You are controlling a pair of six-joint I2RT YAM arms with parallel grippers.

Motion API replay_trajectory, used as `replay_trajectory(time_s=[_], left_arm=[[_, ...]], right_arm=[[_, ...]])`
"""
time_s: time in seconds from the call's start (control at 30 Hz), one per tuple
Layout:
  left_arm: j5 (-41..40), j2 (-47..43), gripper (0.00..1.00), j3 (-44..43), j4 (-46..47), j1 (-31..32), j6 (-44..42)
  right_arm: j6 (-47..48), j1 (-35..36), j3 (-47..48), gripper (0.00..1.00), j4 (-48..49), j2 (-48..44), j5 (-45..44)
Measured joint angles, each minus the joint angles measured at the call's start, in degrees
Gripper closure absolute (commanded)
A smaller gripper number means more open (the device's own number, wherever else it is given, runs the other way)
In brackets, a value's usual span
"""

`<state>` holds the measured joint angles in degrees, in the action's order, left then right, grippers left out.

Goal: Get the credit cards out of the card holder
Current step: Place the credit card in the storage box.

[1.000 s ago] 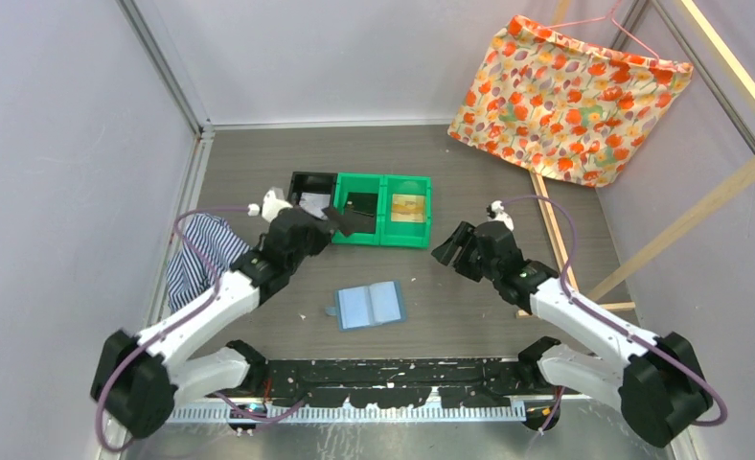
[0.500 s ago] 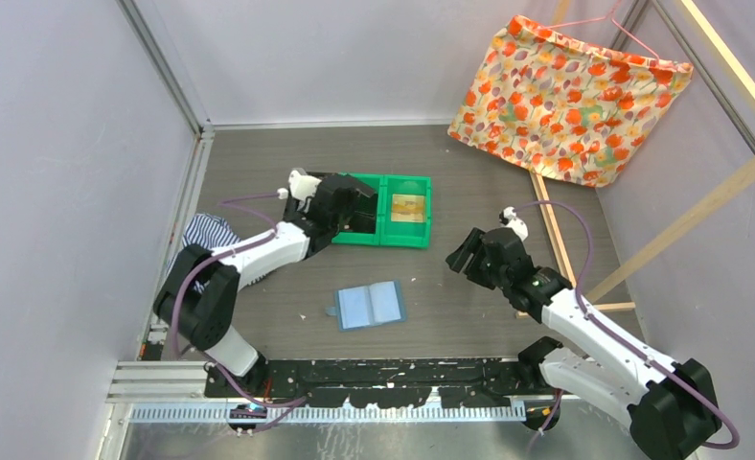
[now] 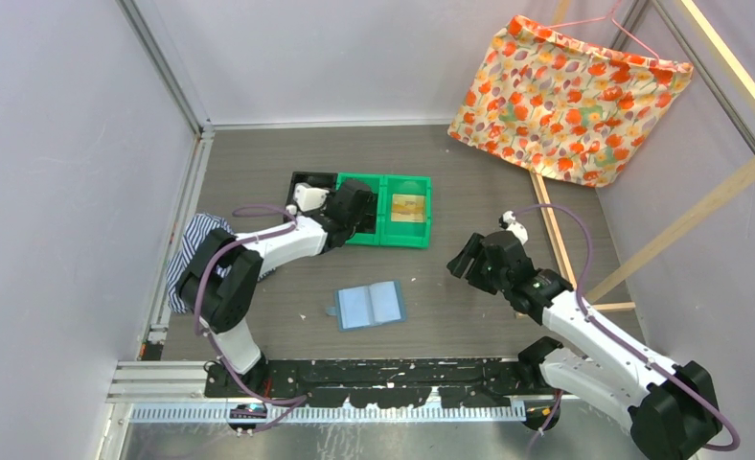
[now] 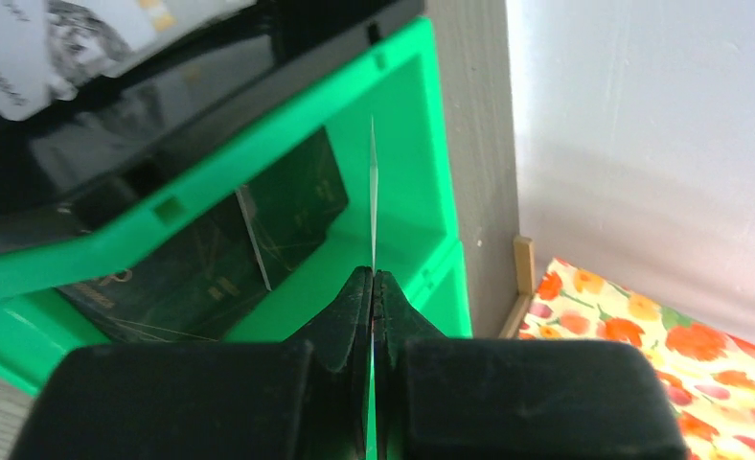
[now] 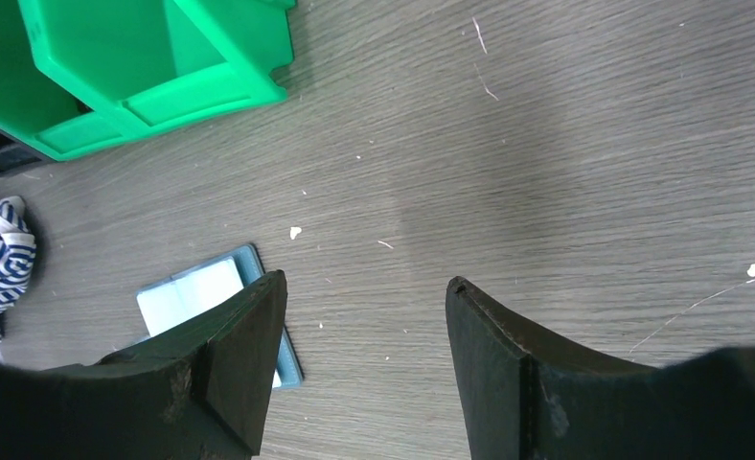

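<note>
The teal-blue card holder (image 3: 369, 305) lies open and flat on the table, its pale inside up; part of it also shows as the card holder (image 5: 196, 292) behind my right gripper's left finger. My left gripper (image 3: 354, 206) (image 4: 373, 273) is shut on a thin credit card (image 4: 372, 192), seen edge-on and held upright over the left compartment of the green bin (image 4: 259, 144). A whitish card (image 4: 48, 48) lies in the black bin (image 3: 308, 182). My right gripper (image 3: 465, 257) (image 5: 364, 283) hangs open and empty above bare table, right of the holder.
A dark flat item (image 4: 211, 259) lies in the green bin's left compartment and a tan item (image 3: 407, 206) in its right one. A striped cloth (image 3: 196, 254) lies at the left. A floral cloth (image 3: 570, 96) hangs at the back right beside a wooden frame (image 3: 556, 240).
My left arm has stretched forward and to the right, carrying the card from beside the black bin to over the green bin. My right arm has drawn back slightly to the right.
</note>
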<state>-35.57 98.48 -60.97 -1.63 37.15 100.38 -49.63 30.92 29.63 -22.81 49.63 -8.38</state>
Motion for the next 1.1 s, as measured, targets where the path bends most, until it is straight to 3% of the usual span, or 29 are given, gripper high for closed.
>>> replay_trajectory(time_s=[0.4, 0.47, 0.6, 0.83, 0.97, 1.0, 1.03, 1.1], left_arm=[[-0.59, 1.73, 0.95, 1.22, -3.26, 0.02, 7.06], [-0.59, 1.84, 0.88, 1.22, -3.69, 0.15, 7.58], [-0.61, 1.84, 0.62, 1.38, -3.91, 0.26, 8.33], [0.90, 1.55, 0.52, 2.78, -3.80, 0.35, 8.00], [1.31, -2.67, 0.52, 4.26, -6.21, 1.36, 4.17], [1.11, -4.57, 0.51, 4.26, -7.41, 1.86, 2.64], [0.96, -6.93, 0.51, 4.04, -9.05, 2.45, 0.37], [0.24, -11.54, 0.50, 2.64, -13.25, 3.23, -5.27]], right_arm=[[0.02, -0.02, -0.98, 0.33, 0.46, 1.11, 2.54], [0.04, -0.02, -1.14, 0.33, 0.48, 1.14, 2.75], [0.22, -0.02, -1.60, 0.33, 0.46, 1.14, 3.17], [0.24, -0.02, -2.21, 0.33, 0.44, 1.11, 3.41], [0.50, -0.02, -2.21, 0.22, 0.44, 1.14, 3.26], [0.59, -0.02, -2.16, 0.16, 0.31, 1.14, 3.02], [0.87, -0.02, -1.88, 0.02, -0.13, 1.18, 2.69], [2.01, -0.02, 0.39, 0.00, -2.82, 2.08, 1.36]])
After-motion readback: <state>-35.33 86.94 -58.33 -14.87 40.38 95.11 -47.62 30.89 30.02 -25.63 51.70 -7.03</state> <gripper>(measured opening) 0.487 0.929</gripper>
